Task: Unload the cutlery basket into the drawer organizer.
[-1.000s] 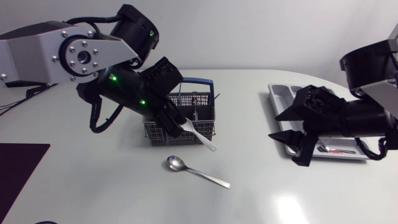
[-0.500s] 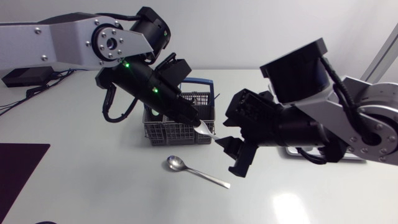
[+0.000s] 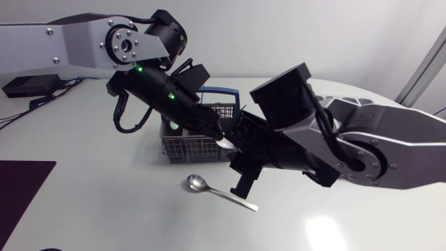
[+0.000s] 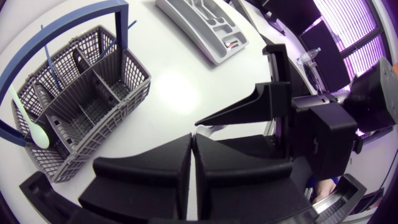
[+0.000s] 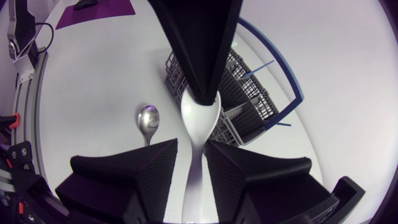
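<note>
The white spoon (image 5: 199,121) is pinched at its bowl by the left pincer (image 5: 200,94), near the cutlery basket (image 3: 191,148). Its handle is flanked by the right pincer's (image 5: 191,155) 2 spread fingers. 1 metal spoon (image 3: 197,183) is laid on the bench (image 3: 104,209).

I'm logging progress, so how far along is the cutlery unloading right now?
Done: at least one piece lies in the drawer organizer. In hand: the left hand grips a white spoon by its bowl, its handle between the open fingers of the right hand. Left: a metal spoon on the table, plus a pale spoon and blue sticks in the basket.
</note>
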